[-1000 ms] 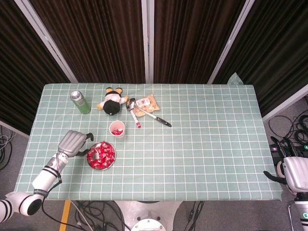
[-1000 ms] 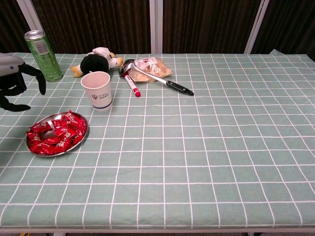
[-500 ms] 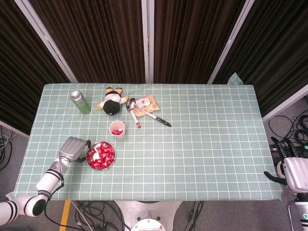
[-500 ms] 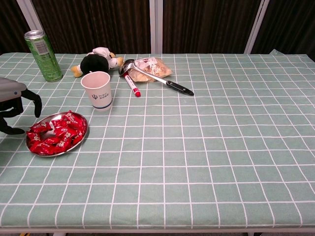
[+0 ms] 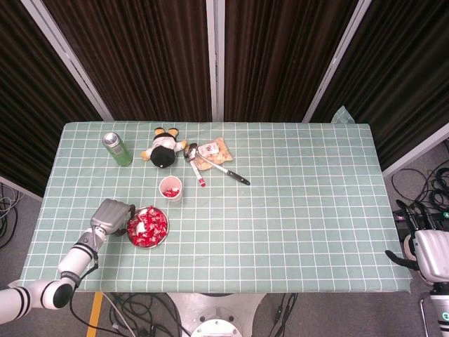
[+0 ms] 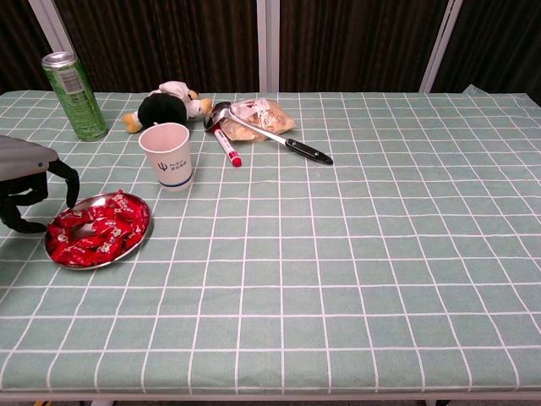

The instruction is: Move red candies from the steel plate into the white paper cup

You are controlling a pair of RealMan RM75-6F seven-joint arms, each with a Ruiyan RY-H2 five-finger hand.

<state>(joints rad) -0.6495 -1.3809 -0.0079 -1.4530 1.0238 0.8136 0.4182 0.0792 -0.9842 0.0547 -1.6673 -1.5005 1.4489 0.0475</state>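
The steel plate point(image 5: 149, 246) point(image 6: 100, 266) lies near the table's front left, heaped with red candies point(image 5: 147, 225) point(image 6: 95, 228). Just behind it stands the white paper cup point(image 5: 172, 197) point(image 6: 172, 161), upright, with a few red pieces inside in the head view. My left hand point(image 5: 112, 216) point(image 6: 30, 182) hovers at the plate's left rim, its dark fingers point(image 6: 70, 190) curved down and apart, holding nothing; one fingertip is right over the rim. My right hand point(image 5: 428, 253) hangs off the table's right front corner, empty.
At the back left stand a green can point(image 5: 117, 148) point(image 6: 74, 83) and a plush toy point(image 5: 163, 149) point(image 6: 165, 106). A red marker point(image 6: 226, 145), a spoon with a black handle point(image 6: 270, 135) and a snack bag point(image 6: 262, 114) lie behind the cup.
My left hand has come down and shifted slightly sideways, still beside the plate's left rim. The right hand has not moved.
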